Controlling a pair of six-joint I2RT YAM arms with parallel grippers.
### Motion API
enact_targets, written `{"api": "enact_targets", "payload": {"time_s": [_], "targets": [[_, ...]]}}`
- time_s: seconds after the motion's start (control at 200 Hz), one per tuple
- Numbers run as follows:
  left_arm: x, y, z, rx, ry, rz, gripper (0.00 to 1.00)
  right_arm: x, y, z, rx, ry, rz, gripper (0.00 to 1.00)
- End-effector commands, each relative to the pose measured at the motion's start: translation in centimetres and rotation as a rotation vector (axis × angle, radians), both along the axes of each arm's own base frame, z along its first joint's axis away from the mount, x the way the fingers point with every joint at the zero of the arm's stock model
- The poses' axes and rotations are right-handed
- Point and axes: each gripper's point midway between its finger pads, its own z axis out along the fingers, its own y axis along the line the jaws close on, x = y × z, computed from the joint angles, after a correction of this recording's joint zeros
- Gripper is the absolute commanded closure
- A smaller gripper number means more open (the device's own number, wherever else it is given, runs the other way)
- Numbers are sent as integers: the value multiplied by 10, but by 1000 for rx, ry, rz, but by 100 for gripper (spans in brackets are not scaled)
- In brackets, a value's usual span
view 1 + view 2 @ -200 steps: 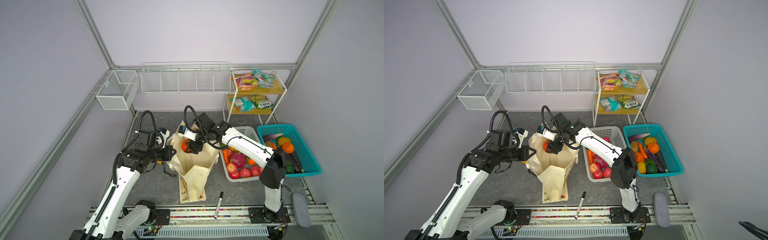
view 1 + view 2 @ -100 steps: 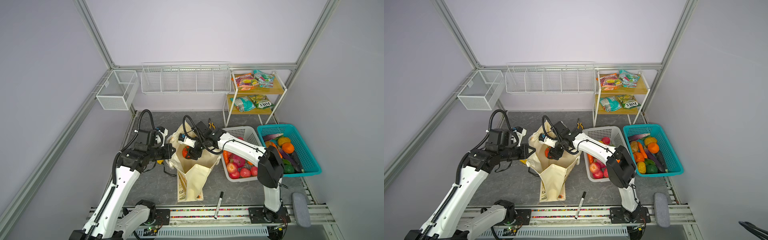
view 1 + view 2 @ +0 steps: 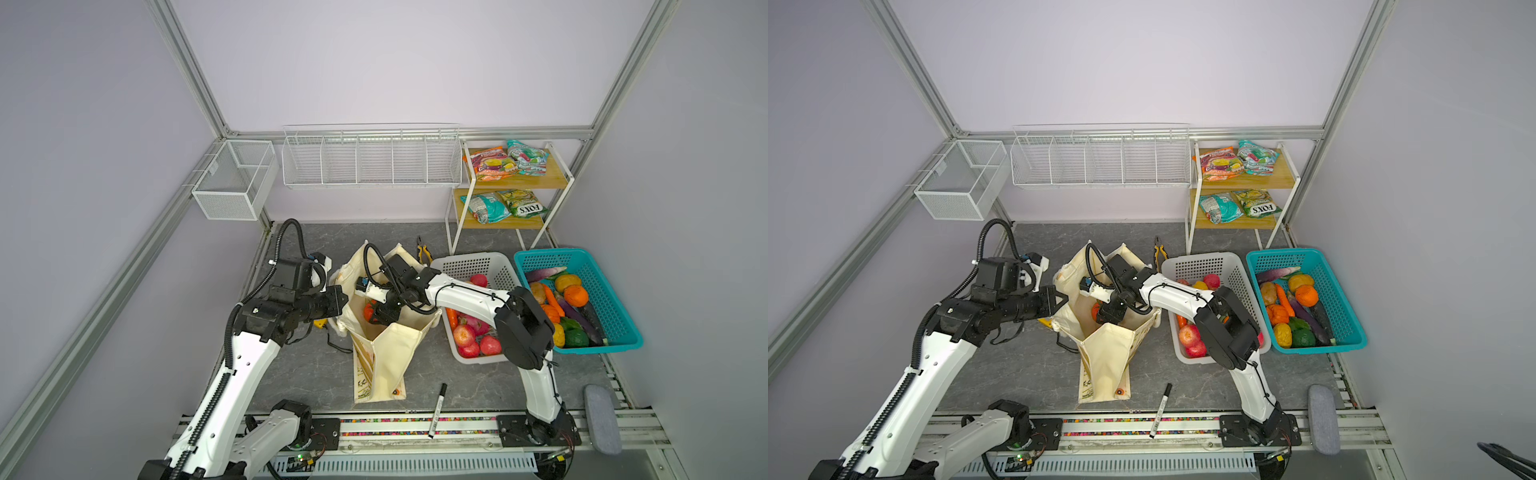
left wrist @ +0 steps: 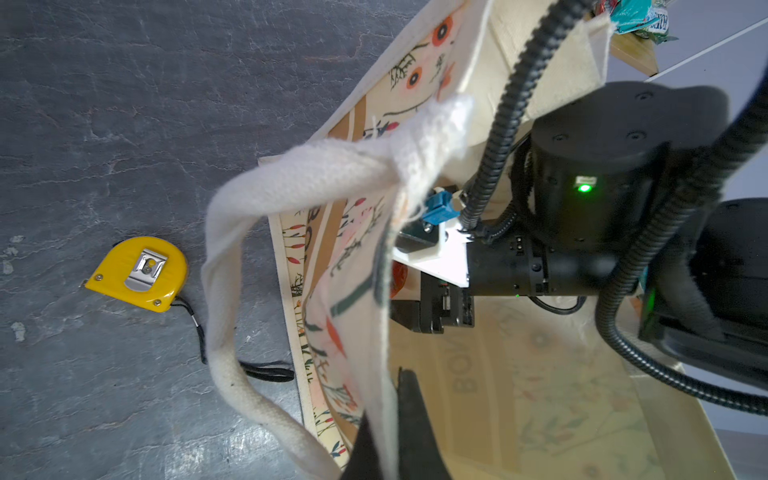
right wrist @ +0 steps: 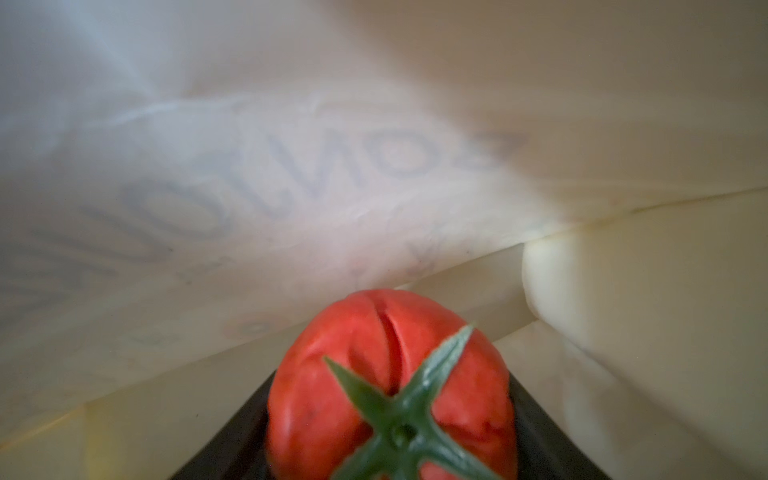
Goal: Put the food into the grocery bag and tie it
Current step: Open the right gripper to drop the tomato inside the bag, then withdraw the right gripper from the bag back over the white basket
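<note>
The bag [image 3: 386,353] stands open on the grey table [image 3: 299,374], its mouth spread wide and its printed side turned toward the left arm. The left gripper [image 3: 338,300] is clamped tight on the bag's rim at the side nearest that arm. The left wrist view shows the cream cloth pinched between its two black fingers [image 4: 415,432]. A thick white rope handle [image 4: 232,249] loops off the same rim and hangs outside the bag, down toward the table.

The right gripper [image 3: 376,313] reaches into the bag's mouth from the opposite side and grips a red tomato [image 3: 368,311] with a green stem. In both top views the tomato sits well down inside the bag, below the rim. The right wrist view looks into the bag. There the tomato is held between the dark fingers [image 5: 548,449], with the bag's inner walls all around it and mirrored lettering showing through the cloth. Whether the tomato touches the bag's floor cannot be told.

A yellow tape measure [image 4: 137,274] lies on the table just beside the bag, on the left arm's side, and its black strap passes under the handle. Pliers [image 3: 423,252] lie behind the bag. A white basket [image 3: 473,266] of toy fruit stands just beside the bag on the right arm's side, with a teal basket [image 3: 552,255] beyond it. A black marker [image 3: 438,405] lies in front of the bag.
</note>
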Motion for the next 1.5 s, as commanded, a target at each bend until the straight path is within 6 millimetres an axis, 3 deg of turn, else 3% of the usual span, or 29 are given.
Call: {"api": "enact_targets", "payload": {"time_s": [0.0, 0.2, 0.24, 0.255, 0.275, 0.52, 0.715, 0.88, 1.035, 1.2, 1.335, 1.495], "targets": [[11, -1, 15, -13, -59, 19, 100, 6, -1, -11, -1, -4, -15, 28], [11, 0, 13, 2, -59, 14, 100, 9, -3, -7, 0, -20, -39, 15], [11, 0, 13, 6, -58, 13, 100, 9, -3, -3, 4, -24, -42, 1], [11, 0, 13, 6, -60, 12, 100, 10, -3, -2, 7, -26, -43, 9], [11, 1, 14, 6, -61, 13, 100, 10, -3, 1, 11, -29, -46, 12], [10, 0, 14, 9, -70, 2, 100, 13, -3, 36, 59, -72, -63, 12], [9, -1, 15, 7, -74, -12, 100, 17, -4, 99, 132, -153, -96, 12], [9, -2, 16, 4, -78, -20, 100, 18, -17, 157, 181, -240, -156, 12], [9, -4, 15, -5, -79, -26, 100, 17, -41, 212, 240, -306, -259, 12], [7, -4, 16, -9, -83, -28, 100, 13, -78, 257, 239, -329, -414, 12], [6, -4, 14, -9, -82, -29, 100, 8, -116, 275, 211, -365, -539, 12], [5, 0, 14, 11, -91, -25, 100, 3, -179, 287, 169, -430, -763, 12]]}}
